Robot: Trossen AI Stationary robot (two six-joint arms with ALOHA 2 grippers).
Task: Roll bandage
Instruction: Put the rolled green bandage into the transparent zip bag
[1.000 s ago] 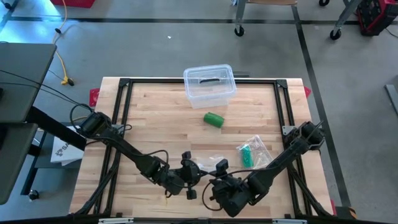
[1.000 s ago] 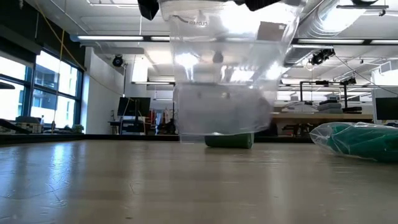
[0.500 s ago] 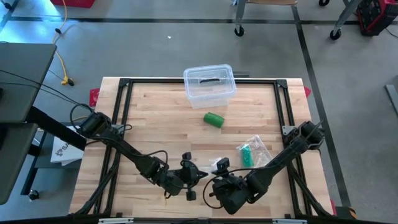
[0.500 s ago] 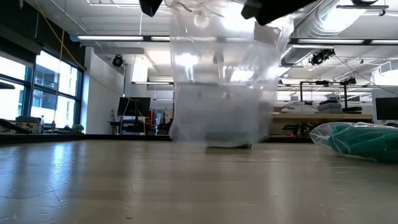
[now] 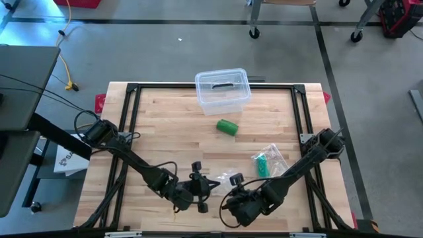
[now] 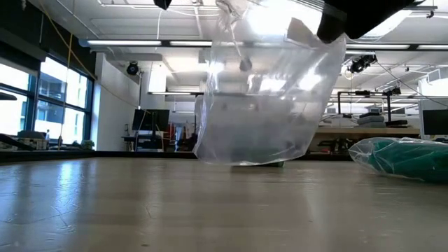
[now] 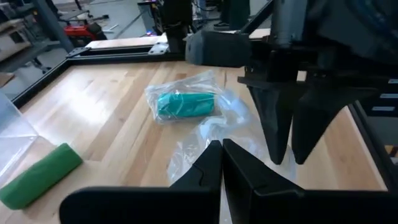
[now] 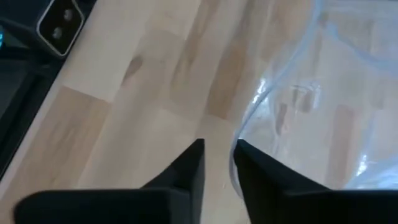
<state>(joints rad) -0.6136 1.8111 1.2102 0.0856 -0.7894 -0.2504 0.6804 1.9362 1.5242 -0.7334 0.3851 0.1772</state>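
Wood-plank table (image 5: 172,125) with a black frame, grey shop floor all round, seen from straight above. Near the far edge sits a clear plastic tub (image 5: 223,90), and just in front of it lies the loose green bandage roll (image 5: 227,127). Off toward the right side there's a second green roll sealed in a crinkly packet (image 5: 267,162). Both arms reach in low at the near edge: the left gripper (image 5: 206,186) and the right gripper (image 5: 232,182) are close together with an empty clear plastic bag (image 5: 221,177) between them.

From table height, that bag (image 6: 259,98) hangs in the air off the table, stretched from above. One dark gripper (image 6: 367,17) shows at the top right; can't say which arm it is from here. The packet (image 6: 402,157) rests on the wood at right, and a sliver of the green roll (image 6: 280,164) peeks out behind the bag.

Left wrist cam: its own fingers (image 7: 208,171) are pressed together on a bit of the bag (image 7: 208,134), with the right arm's fingers (image 7: 278,124) pointing down just beside. Packet (image 7: 183,102) and loose roll (image 7: 40,174) lie beyond.

Right wrist cam: fingers (image 8: 193,165) sit narrowly apart, bag's edge (image 8: 273,93) running between them; can't tell if it's really pinched.
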